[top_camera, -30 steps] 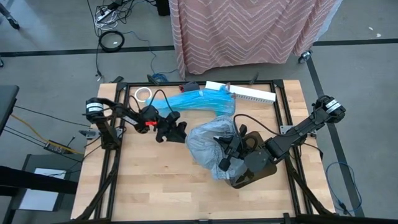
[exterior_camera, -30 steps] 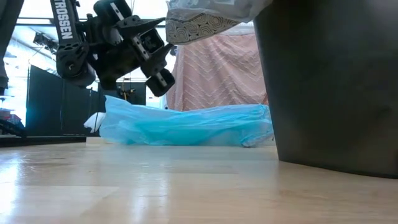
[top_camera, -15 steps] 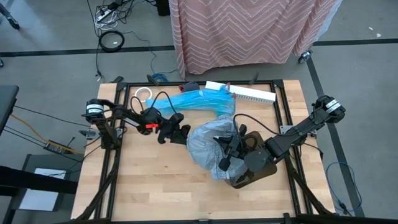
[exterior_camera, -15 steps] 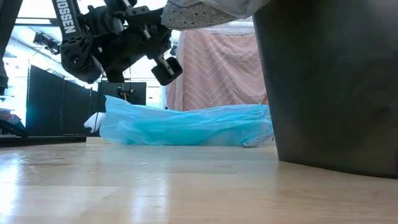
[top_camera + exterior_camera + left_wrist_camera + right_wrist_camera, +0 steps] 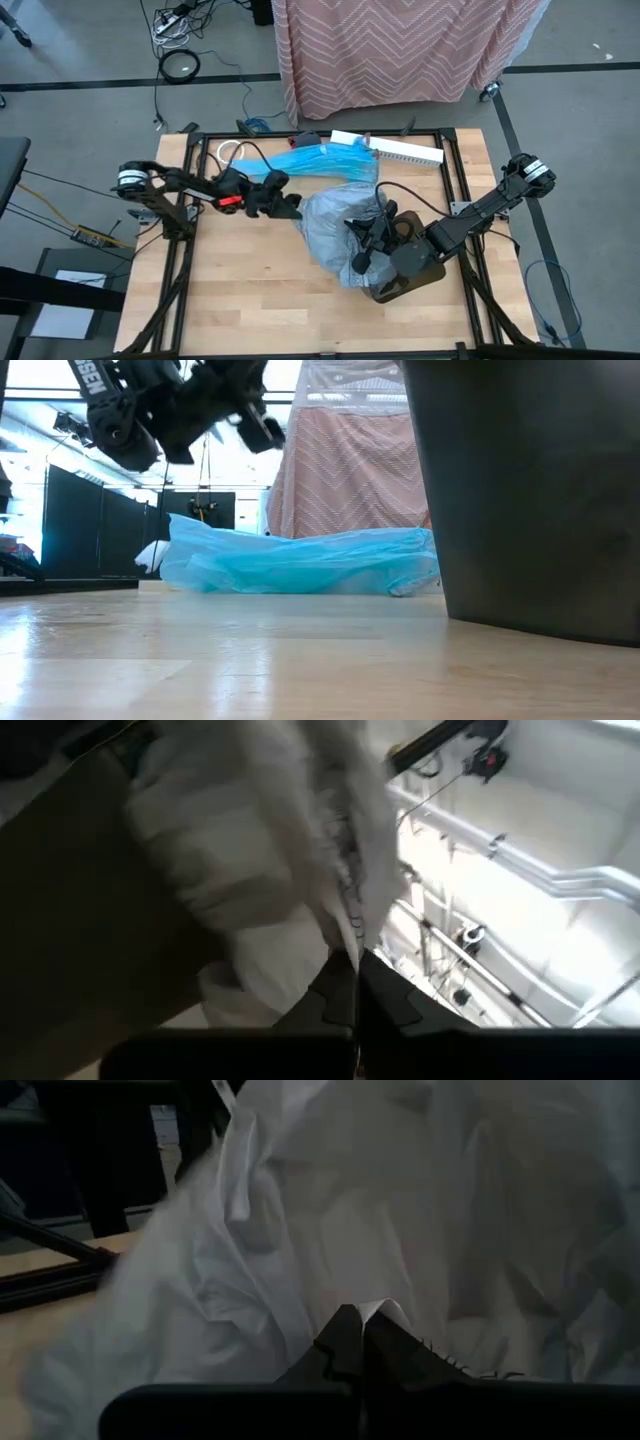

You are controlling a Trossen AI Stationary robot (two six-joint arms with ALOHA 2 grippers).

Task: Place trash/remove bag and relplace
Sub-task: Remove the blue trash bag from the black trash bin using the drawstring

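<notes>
The grey translucent bag (image 5: 330, 235) bulges out of the black bin (image 5: 405, 270) at the table's right middle and spreads toward the left. My left gripper (image 5: 287, 205) is at the bag's left edge, shut on it. At the bag's right side, over the bin's mouth, my right gripper (image 5: 363, 240) is shut on the film. The low view shows the left gripper (image 5: 255, 422) high above the table and the bin's wall (image 5: 520, 490) on the wood. No trash shows. My left gripper pinches a gathered edge of the bag's film (image 5: 350, 935) between its two shut fingers (image 5: 330, 1000). It comes from the table's left and slants upward. The film rises in a bunched strand from the fingers, clear of the table. My right gripper pinches a fold of the bag (image 5: 378, 1308) between its shut fingers (image 5: 345, 1342), coming level from the table's right. The film billows around and beyond the fingertips; one layer or several, I cannot tell.
A bright blue plastic bag (image 5: 325, 160) lies on the table behind the grey one, and in the low view (image 5: 300, 560) it rests flat on the wood. A white tape roll (image 5: 232, 150) and a long white box (image 5: 405, 150) sit near the far edge.
My left gripper has shut on the bag's left edge and risen, tipping upward and rolling as it went. The bag's left part has been lifted up. My right gripper has kept still.
</notes>
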